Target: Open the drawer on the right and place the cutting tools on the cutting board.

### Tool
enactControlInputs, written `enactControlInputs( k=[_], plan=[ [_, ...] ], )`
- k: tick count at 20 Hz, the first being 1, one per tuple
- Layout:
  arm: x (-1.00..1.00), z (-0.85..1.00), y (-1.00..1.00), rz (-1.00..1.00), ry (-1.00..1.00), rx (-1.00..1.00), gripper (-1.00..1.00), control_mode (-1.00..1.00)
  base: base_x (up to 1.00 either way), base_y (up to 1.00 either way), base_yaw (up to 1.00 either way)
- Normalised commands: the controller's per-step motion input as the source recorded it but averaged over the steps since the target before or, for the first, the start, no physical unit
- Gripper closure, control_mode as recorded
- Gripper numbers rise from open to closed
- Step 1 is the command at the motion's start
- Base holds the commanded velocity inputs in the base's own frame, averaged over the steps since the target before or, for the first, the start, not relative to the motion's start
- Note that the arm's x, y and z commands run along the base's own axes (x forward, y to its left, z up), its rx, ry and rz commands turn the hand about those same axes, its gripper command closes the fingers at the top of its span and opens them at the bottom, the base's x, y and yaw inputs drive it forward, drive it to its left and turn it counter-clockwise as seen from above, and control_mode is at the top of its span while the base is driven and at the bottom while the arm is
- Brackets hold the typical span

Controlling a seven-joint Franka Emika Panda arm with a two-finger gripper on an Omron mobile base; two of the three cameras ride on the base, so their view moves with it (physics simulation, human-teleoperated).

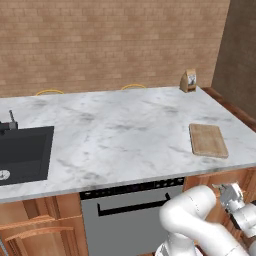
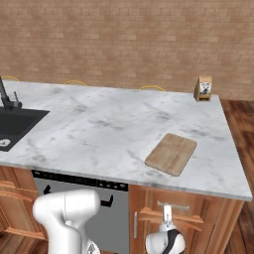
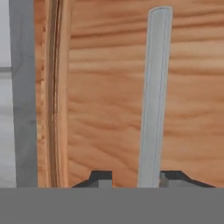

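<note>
Because the drawer is not yet open, step in hand: get a firm hold on its bar handle, then pull.
Counter [image 1: 125, 125]: marble top carrying the cutting board; the drawer sits under its front edge.
Drawer [image 2: 198, 204]: directly below the cutting board, front flush and facing you. I judge the cutting tools are inside it.
Cutting board [image 2: 171, 153]: lies flat near the counter's front edge, with one corner angled toward you.
Handle [image 3: 153, 96]: slim silver bar below the cutting board. Its long axis runs level, parallel to the counter edge, though the hand view shows it bottom to top.
End effector [image 3: 133, 179]: below the cutting board, at the drawer front. Its jaws are partly open and straddle the bar, gripping nothing; the left fingertip [image 3: 101, 178] stands clear.
Doing it well: centre the bar between the jaws and close fully across its thin side. Pull straight back, square to the front, along the drawer's slide. Any sideways drag could slip the bar out.
</note>
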Motion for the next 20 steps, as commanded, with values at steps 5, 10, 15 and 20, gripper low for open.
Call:
enactControlInputs(
  k=[5,10,15,20],
  plan=[
    [-0.63,0.63,-0.13,-0.02,-0.14,0.00,1.00,-1.00,0.00,0.00,0.00],
    [-0.89,0.65,-0.23,-0.03,-0.12,0.00,1.00,-1.00,0.00,0.00,0.00],
    [-1.00,0.66,-0.36,-0.02,-0.07,0.00,1.00,-1.00,0.00,0.00,0.00],
    [-0.89,0.56,-0.31,-0.02,-0.01,-0.02,1.00,-1.00,0.00,0.00,0.00]
  ],
)
